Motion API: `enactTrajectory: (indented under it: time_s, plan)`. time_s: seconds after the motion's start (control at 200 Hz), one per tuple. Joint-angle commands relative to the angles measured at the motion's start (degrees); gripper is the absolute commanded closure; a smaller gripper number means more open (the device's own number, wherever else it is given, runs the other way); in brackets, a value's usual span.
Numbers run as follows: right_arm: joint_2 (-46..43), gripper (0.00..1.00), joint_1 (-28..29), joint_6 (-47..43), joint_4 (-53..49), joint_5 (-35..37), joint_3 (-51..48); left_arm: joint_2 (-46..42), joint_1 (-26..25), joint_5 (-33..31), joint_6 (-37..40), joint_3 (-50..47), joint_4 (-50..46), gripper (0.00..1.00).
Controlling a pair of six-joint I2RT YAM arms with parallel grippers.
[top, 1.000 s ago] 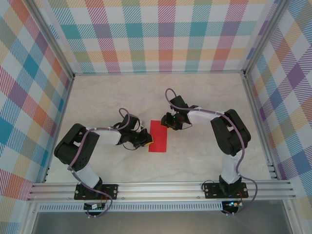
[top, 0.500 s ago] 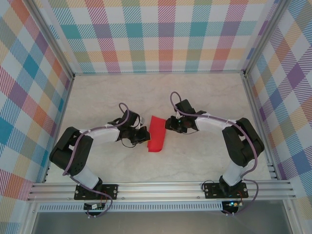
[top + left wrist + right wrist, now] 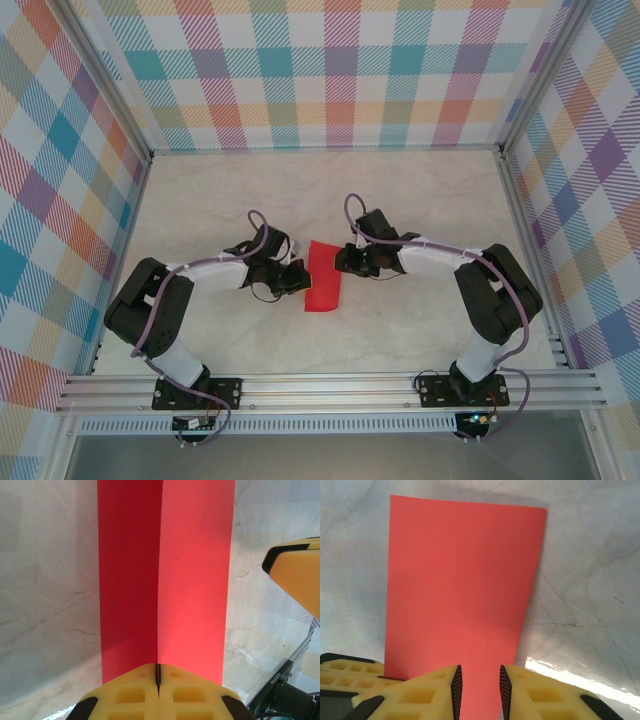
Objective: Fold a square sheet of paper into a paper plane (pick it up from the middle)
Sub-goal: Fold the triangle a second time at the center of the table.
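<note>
Left wrist: left fingers [image 3: 130, 695] pinch the creased red sheet [image 3: 195, 580]; right fingers [image 3: 420, 697] narrowly apart.

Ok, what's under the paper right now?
Bare table shows all around the paper. The paper is creased down its middle, with the left gripper pinching the crease; whatever lies directly beneath is covered.

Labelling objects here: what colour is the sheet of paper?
Plain bright red; the sheet of paper shows best in the right wrist view.
</note>
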Motion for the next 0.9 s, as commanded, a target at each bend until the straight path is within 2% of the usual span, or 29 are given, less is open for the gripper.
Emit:
enactTrajectory:
  time_s: [0.0, 0.115, 0.335, 0.465, 0.66, 0.895]
  plan:
    - [-2.9, 0.71, 0.4, 0.4, 0.5, 1.1, -1.5, -0.7, -0.7, -1.8, 0.7, 2.3, 0.1, 0.98]
    - [-5.9, 0.71, 0.3, 1.1, 0.2, 3.6, -2.4, -3.5, -0.7, -5.8, 1.8, 3.2, -1.9, 0.99]
    - [-11.8, 0.68, 0.3, 1.4, -2.0, 8.9, -3.1, -12.2, -0.7, -19.8, 7.0, 5.0, -12.2, 0.99]
    - [-12.6, 0.65, 0.3, 1.4, -2.0, 9.1, -3.2, -16.0, -0.7, -23.9, 9.5, 6.8, -16.9, 0.99]
    - [-12.4, 0.60, 0.3, 2.0, -1.0, 8.9, -3.9, -19.0, -0.6, -22.9, 11.5, 8.6, -19.2, 0.98]
    - [-11.5, 0.58, 0.3, 2.2, 0.1, 7.9, -4.1, -12.6, -0.7, -13.7, 12.2, 6.9, -14.8, 0.98]
